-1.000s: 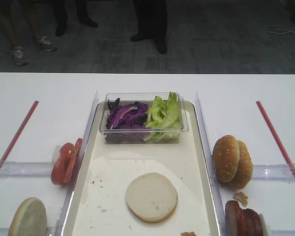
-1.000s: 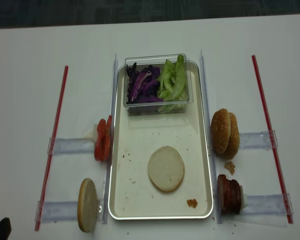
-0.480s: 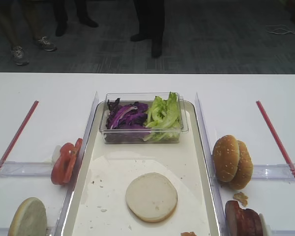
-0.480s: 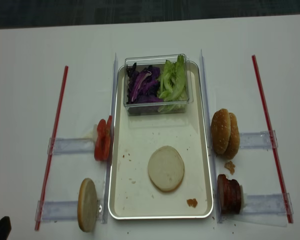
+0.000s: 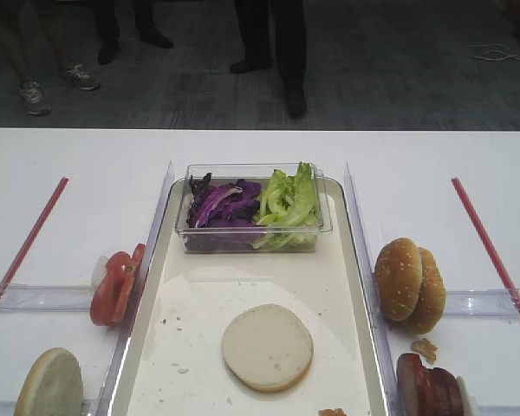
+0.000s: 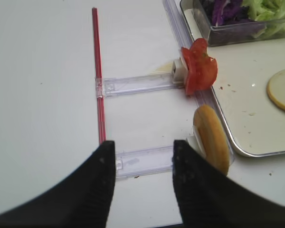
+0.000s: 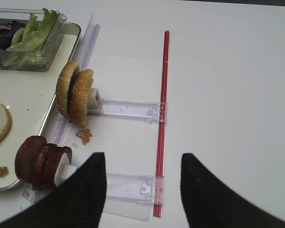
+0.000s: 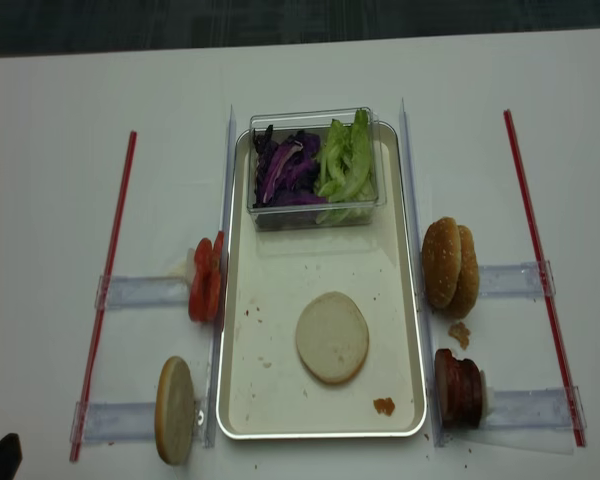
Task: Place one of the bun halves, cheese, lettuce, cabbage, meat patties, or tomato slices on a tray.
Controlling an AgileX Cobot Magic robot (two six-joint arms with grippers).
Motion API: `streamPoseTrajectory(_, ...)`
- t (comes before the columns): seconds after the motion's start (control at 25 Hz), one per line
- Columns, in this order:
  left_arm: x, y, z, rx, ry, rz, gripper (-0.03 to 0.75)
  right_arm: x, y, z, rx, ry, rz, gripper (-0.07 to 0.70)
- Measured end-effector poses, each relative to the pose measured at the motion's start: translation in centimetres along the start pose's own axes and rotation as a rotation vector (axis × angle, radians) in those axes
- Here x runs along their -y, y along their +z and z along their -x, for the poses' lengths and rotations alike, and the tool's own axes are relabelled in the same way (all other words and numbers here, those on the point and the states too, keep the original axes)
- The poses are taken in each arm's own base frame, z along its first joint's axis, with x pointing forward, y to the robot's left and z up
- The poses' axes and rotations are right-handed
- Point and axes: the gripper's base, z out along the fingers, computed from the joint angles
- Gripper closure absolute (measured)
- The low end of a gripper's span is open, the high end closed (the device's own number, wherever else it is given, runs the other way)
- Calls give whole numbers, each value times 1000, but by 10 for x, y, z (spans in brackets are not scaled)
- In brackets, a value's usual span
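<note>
Cream bun half (image 8: 332, 337) already lies on the tray (image 8: 242, 390); both parted, empty grippers (image 6: 141, 156) (image 7: 141, 166) should next approach the meat patties (image 7: 40, 160) squarely.

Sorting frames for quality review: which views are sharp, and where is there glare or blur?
Both exterior high views are evenly lit and sharp on the tray, its cream floor slightly washed out; both wrist views are sharp on the table, but each open tool is a dark, soft-edged foreground shape.

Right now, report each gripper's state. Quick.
Left gripper: open, holding nothing, above the table near the upright bun half.
Right gripper: open, holding nothing, beside the meat patties.
</note>
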Motion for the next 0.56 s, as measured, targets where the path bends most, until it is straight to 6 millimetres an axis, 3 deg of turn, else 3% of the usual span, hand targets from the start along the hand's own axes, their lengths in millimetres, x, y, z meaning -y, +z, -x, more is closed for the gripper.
streamPoseTrajectory(0.56, 0, 0, 0, 1, -18, 27, 445, 0, 0, 0, 0, 0, 0, 247)
